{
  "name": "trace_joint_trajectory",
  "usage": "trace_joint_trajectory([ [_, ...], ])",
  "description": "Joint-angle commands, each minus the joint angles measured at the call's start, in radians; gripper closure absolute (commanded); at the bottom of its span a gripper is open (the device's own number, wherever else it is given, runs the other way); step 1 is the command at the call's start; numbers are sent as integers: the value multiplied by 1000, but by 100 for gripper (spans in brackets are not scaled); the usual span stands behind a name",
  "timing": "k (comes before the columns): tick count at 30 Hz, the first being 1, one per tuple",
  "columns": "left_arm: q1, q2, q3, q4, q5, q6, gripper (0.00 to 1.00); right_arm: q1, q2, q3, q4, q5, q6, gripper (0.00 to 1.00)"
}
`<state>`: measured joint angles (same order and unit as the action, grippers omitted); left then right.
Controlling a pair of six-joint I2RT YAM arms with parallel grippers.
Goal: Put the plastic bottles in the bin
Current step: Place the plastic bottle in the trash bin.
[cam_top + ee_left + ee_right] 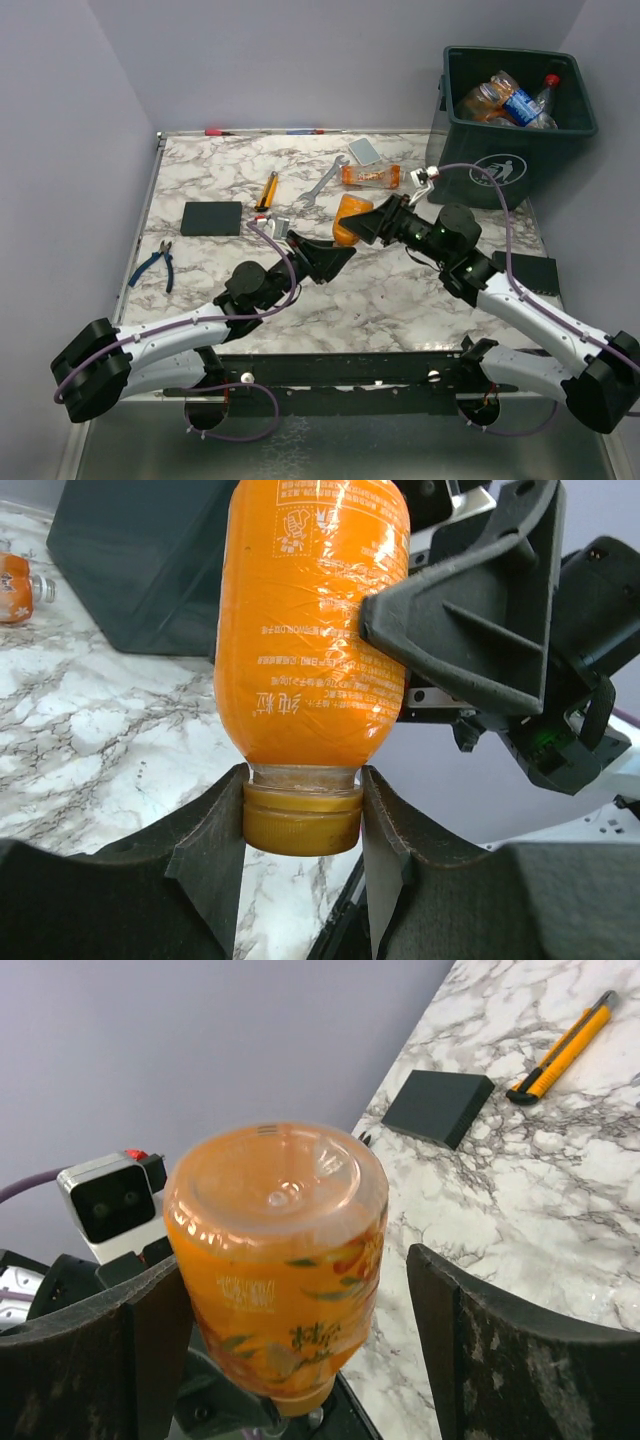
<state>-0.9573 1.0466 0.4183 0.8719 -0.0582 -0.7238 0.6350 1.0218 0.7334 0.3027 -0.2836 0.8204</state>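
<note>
At the left of the top view lie things that are not part of the task, one of each: blue-handled pliers, a black block, a yellow knife and a silver wrench. All are on the marble counter.

Near the middle, the left gripper is closed on the cap of one orange bottle and holds it above the counter. Just above it in the frame, a second bottle with an orange label lies on its side on the counter, untouched.

To the right of the held bottle, the right gripper has its jaws around the body of this bottle. One finger seems to touch it and the other stands apart with a clear gap, so this gripper is open and does not grip yet.

At the upper right stands the one bin, with bottles already inside. I count at least three, but they overlap and the exact number I cannot tell.

I judge the task well advanced. Two bottles are visible outside the bin: the held one, which looks to be passing between the arms, and the lying one.
</note>
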Motion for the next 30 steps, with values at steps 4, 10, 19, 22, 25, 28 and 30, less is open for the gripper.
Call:
trace_joint_trajectory([
  [4,-7,-53,-9,-34,27,55,100,43,102,60,110,-67,28,26],
  [10,-8,-67,-13,-51,19,80,89,68,92,50,112,-50,13,57],
  [19,-8,-246,-59,-133,-133,151,1,66,-50,227,-191,141,-223,66],
  [22,-8,-343,-58,-221,-205,195,1,65,-52,423,-400,329,-376,67],
  [25,-8,-428,-40,-345,-301,239,1,52,12,679,-560,581,-528,67],
  [28,-8,-471,-31,-437,-403,248,1,-25,104,883,-575,787,-650,66],
  [30,-8,-487,-33,-472,-452,233,1,-161,172,971,-548,811,-659,66],
])
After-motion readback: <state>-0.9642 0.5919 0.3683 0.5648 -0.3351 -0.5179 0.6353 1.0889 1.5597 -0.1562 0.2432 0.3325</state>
